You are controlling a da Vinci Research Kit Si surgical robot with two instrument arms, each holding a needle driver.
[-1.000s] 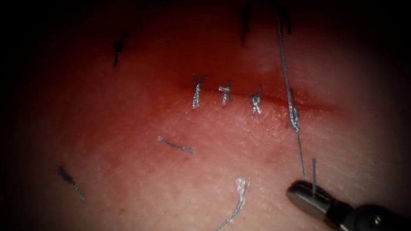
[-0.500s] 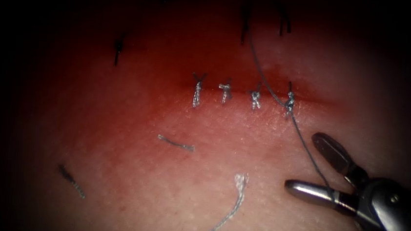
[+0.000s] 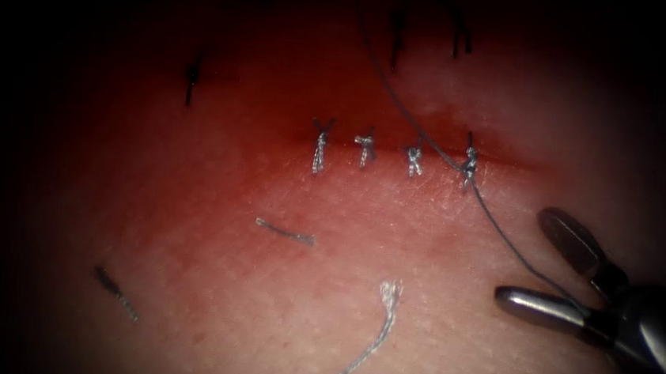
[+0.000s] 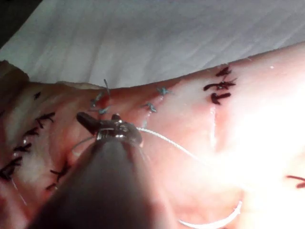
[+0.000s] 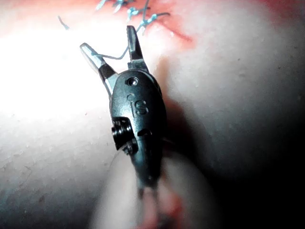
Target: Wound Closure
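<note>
Since the earlier frames the right pincer [image 3: 540, 263] has been opened wide and drawn away from the fourth knot [image 3: 469, 168]; nothing is gripped, though the thread [image 3: 504, 236] runs slack between its jaws. The thread's long axis slants across the cut [image 3: 502, 159] through this knot. The left pincer [image 4: 102, 125] is open.

Red fluid [image 3: 399, 149] stains pink tissue [image 3: 205, 296]; grey thread [image 3: 504, 236], silvery knots [image 3: 319, 153].
</note>
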